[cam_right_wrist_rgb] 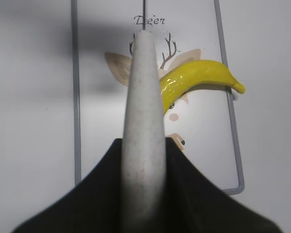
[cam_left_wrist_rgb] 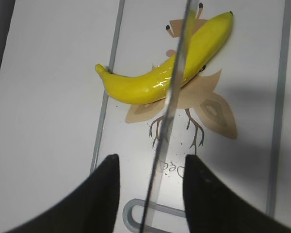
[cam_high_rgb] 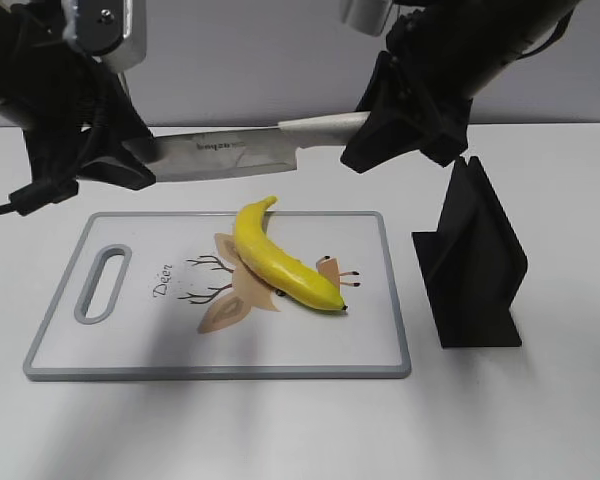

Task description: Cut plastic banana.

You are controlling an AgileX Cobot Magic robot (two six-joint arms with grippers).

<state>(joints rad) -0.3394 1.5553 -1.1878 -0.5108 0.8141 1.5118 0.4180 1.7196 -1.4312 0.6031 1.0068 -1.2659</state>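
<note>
The plastic banana (cam_high_rgb: 280, 262) lies whole and slanted on the white deer-print cutting board (cam_high_rgb: 70, 350). It also shows in the left wrist view (cam_left_wrist_rgb: 136, 87) and the right wrist view (cam_right_wrist_rgb: 199, 73). My right gripper (cam_high_rgb: 368, 135) (cam_right_wrist_rgb: 144, 145) is shut on the pale handle of a kitchen knife (cam_high_rgb: 230, 155) and holds it level above the board's far edge. The blade (cam_left_wrist_rgb: 157, 160) runs left, between the spread fingers of my left gripper (cam_high_rgb: 130, 165) (cam_left_wrist_rgb: 151, 165). That gripper is open and does not touch the blade.
A black knife stand (cam_high_rgb: 475, 260) stands upright on the table just right of the board. The board (cam_left_wrist_rgb: 252, 73) (cam_right_wrist_rgb: 97, 126) has a grey rim and a handle slot (cam_high_rgb: 102, 283) at its left end.
</note>
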